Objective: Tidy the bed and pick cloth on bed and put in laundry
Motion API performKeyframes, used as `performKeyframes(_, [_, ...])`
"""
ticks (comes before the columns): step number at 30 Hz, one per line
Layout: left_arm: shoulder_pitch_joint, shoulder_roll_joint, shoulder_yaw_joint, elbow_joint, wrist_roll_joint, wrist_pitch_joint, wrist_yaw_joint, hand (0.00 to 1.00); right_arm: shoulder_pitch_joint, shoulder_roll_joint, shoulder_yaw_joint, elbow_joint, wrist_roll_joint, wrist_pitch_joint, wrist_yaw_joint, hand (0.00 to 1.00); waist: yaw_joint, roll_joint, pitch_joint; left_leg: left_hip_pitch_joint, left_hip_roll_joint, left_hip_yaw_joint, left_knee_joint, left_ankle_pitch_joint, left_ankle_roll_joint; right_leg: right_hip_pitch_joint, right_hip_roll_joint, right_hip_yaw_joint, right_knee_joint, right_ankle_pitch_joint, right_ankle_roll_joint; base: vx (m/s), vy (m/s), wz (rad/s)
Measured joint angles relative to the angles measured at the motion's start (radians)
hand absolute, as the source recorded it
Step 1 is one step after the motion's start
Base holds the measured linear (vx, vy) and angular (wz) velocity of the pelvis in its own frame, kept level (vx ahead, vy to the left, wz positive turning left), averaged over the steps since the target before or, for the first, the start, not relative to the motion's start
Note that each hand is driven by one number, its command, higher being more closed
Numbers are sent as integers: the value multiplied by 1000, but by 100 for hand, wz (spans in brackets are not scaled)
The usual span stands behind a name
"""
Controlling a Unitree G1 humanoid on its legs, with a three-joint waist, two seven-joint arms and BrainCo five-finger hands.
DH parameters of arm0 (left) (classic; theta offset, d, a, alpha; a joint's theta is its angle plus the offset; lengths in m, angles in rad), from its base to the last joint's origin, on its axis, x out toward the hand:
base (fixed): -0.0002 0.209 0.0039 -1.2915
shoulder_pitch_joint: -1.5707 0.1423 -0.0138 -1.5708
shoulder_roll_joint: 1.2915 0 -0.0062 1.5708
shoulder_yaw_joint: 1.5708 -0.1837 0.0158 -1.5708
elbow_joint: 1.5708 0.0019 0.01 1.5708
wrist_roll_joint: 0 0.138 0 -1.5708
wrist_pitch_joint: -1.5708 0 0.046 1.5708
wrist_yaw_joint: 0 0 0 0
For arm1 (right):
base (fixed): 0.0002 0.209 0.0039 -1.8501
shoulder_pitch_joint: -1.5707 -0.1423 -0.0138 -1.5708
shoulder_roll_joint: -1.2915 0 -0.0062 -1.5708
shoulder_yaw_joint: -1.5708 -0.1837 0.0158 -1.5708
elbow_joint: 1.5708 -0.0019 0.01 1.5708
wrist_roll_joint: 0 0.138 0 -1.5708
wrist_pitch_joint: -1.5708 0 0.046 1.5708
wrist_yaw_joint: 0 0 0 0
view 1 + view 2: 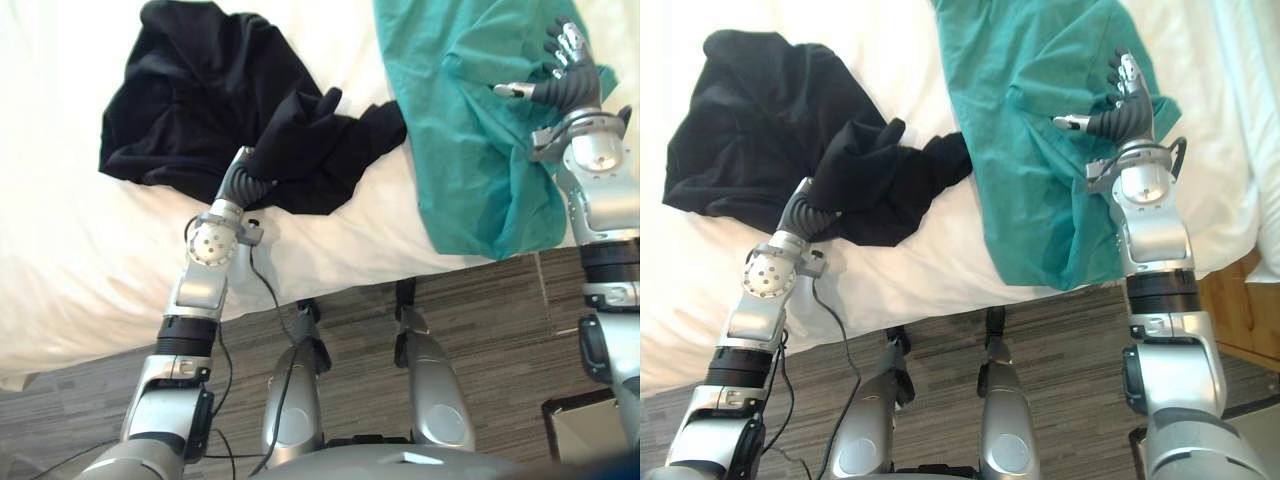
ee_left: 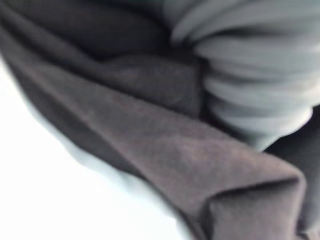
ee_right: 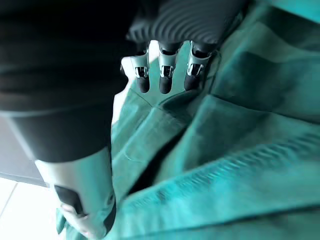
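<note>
The left hand (image 1: 242, 181) is buried in the black cloth (image 1: 200, 90) on the bed (image 1: 80, 260), so I cannot tell its grip. The right hand (image 1: 1127, 100) is over the green cloth (image 1: 1030, 160), fingers relaxed and holding nothing.

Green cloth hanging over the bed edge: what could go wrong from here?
The green cloth drapes over the bed edge; a nudge from the right hand might slide it to the floor. The left hand is buried in the black cloth, so it may have grabbed only a loose fold.
</note>
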Motion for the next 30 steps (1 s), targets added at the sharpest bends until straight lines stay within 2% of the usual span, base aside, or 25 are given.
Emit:
performKeyframes(1, [-11,2,-3,-2,-24,0,5,100,-20,-13,6,0,-15,2,0,0,1,15,0,-21,1,-4,0,8,2,-18,0,-8,-1,7,0,-48,-3,3])
performKeyframes(5, [-23,4,-3,-5,-29,0,5,100,-61,-34,15,12,-18,13,24,0,10,32,1,-43,4,-4,0,16,1,-42,2,-8,-2,16,-6,-24,-6,-1])
performKeyframes(8, [-27,4,6,-21,-58,0,12,100,-75,-52,29,-2,-117,2,92,0,16,42,-5,-74,9,-3,0,24,-2,-75,5,-6,-1,23,-7,-28,-13,-4])
performKeyframes(13, [-28,2,30,-21,-65,-14,22,100,-107,-70,57,-7,-376,-19,274,0,23,47,-9,-91,21,1,0,31,-6,-103,11,-5,12,24,-10,-12,-16,-5])
performKeyframes(14, [-28,-1,34,-21,-65,-18,27,100,-109,-81,76,-6,-463,-37,329,100,27,48,-9,-93,25,3,0,33,-9,-110,13,-5,17,24,-11,5,-25,-8])
performKeyframes(15, [-28,-2,35,-21,-55,-18,41,100,-119,-101,98,-7,-533,-58,382,100,32,50,-11,-94,30,4,0,35,-11,-113,16,-5,21,22,-14,8,-26,-7])
performKeyframes(17, [-28,-8,26,-12,-13,-18,77,100,-137,-121,134,-1,-608,-76,438,100,37,54,-20,-94,36,4,0,37,-14,-114,22,-9,22,20,-16,20,-32,-4])
performKeyframes(20, [-32,-29,12,30,-14,-22,122,100,-138,-128,178,24,-656,-88,446,100,47,51,-53,-96,49,-1,1,41,-19,-113,33,-19,22,16,-23,36,-39,1])
performKeyframes(23, [-77,-50,-23,133,-13,-26,133,100,-135,-123,206,93,-690,-102,440,100,72,51,-95,-89,55,-6,2,44,-21,-100,39,-26,20,12,-28,52,-36,6])
performKeyframes(28, [-128,-88,-48,248,-10,-27,125,100,-101,-62,213,230,-690,-99,318,100,71,41,-111,-69,54,-61,31,44,-21,-35,34,-67,12,-1,-35,33,-22,23])
performKeyframes(30, [-130,-111,-48,274,25,-37,126,100,-83,-42,209,278,-670,-104,264,100,71,35,-114,-53,50,-70,31,44,-21,-9,31,-75,5,-3,-36,16,-1,17])
